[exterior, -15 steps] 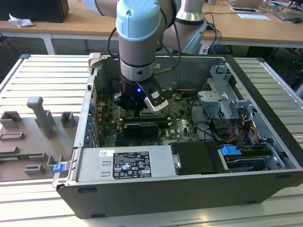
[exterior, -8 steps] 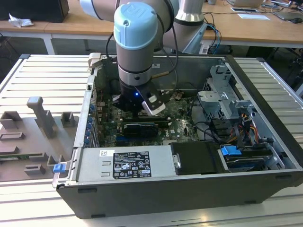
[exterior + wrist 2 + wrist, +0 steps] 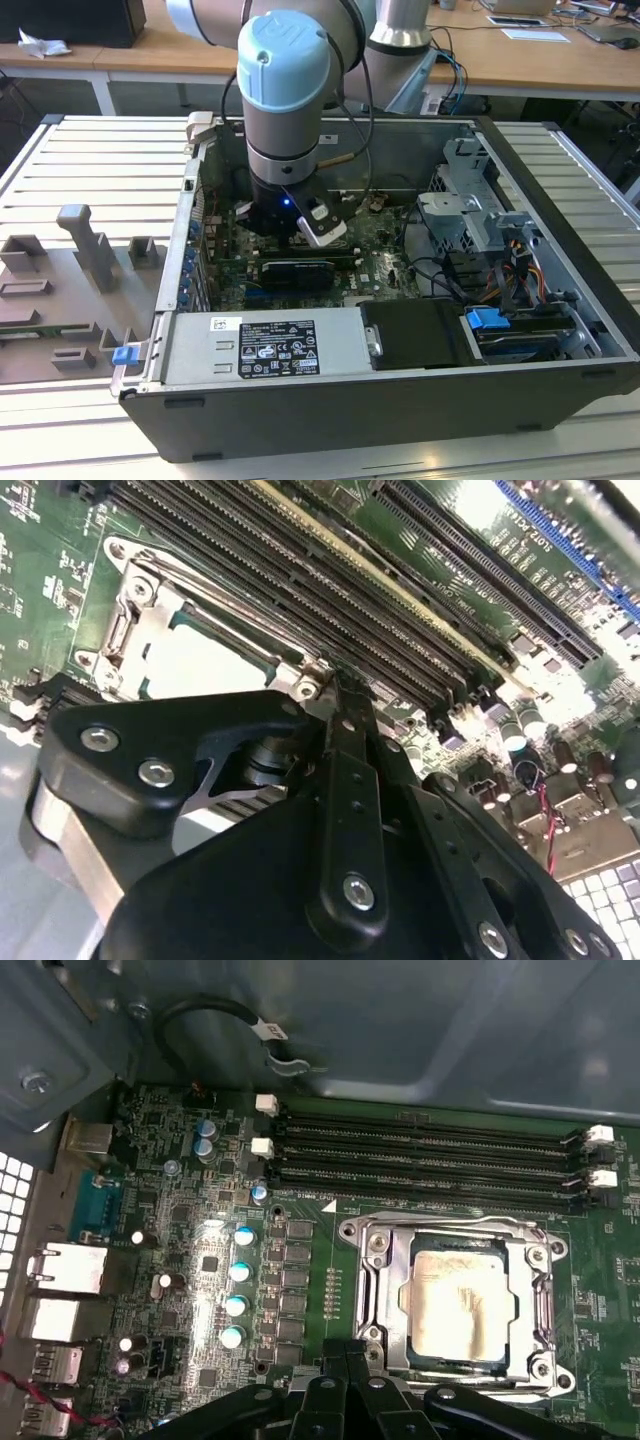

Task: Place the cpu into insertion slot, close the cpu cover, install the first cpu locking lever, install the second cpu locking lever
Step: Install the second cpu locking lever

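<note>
**CPU seated under closed cover, gripper at socket edge**

Item one: cpu (image 3: pixel 462 1303), pale silver-beige square, lying flat inside the insertion slot (image 3: pixel 457 1307) and visible through the window of the cpu cover (image 3: pixel 385 1300). In the second wrist view the same chip (image 3: pixel 205 665) appears as a bright patch framed by the cover (image 3: pixel 130 615).

Item two: cpu cover, grey-silver metal frame, lying down flat over the chip, its rim surrounding the chip on all four sides in the first wrist view.

Item three: gripper (image 3: pixel 345 1355), black linkage fingers drawn together, tips meeting just beside one corner of the cover; nothing is visibly clamped between them. In the second wrist view the fingers (image 3: pixel 345 705) converge to a narrow point near a corner screw of the socket frame.

Item four: memory slots (image 3: pixel 430 1165), long, narrow and black, running parallel just beside the socket.

Item five: green motherboard (image 3: pixel 200 1290), carrying small capacitors and chips around the socket.

Item six: computer case (image 3: pixel 300 420), dark, open-topped, resting on a ribbed metal table (image 3: pixel 90 170); the arm (image 3: pixel 285 110) reaches down into it toward the exterior view's left half
</note>
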Controlling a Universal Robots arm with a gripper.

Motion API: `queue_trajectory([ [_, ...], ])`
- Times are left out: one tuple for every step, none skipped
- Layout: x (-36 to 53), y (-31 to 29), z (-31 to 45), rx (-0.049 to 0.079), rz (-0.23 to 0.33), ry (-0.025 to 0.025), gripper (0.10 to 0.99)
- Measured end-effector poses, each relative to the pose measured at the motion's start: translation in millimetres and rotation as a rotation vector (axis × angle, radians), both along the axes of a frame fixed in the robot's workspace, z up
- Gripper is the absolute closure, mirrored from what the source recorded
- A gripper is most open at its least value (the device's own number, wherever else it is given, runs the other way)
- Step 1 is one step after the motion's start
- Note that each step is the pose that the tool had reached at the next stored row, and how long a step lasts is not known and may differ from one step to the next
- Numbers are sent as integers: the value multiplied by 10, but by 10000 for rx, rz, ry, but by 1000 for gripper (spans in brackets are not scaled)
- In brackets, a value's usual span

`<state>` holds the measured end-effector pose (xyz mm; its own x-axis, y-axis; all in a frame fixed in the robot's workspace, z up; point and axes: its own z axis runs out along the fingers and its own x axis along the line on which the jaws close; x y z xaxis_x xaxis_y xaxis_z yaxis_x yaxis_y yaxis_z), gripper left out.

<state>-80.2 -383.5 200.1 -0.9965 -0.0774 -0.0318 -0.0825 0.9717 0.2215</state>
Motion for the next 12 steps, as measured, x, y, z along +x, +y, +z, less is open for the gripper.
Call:
queue_trajectory([
  [0,0,15,1,-2,-2,980],
  [-1,-1,48,-4,-2,1,980],
  [-1,0,67,-4,-2,0,980],
  [-1,0,82,-5,-2,0,980],
  [-1,0,103,-4,-2,1,980],
  [-1,-1,129,-5,-2,0,980],
  [-1,0,183,-5,-2,0,980],
  [-1,0,207,-4,-3,1,980],
  [-1,0,223,-4,-2,0,980],
  [-1,0,240,-5,-2,1,980],
  [0,0,243,-1,-2,-1,980],
  [0,0,243,-2,-2,-1,980],
])
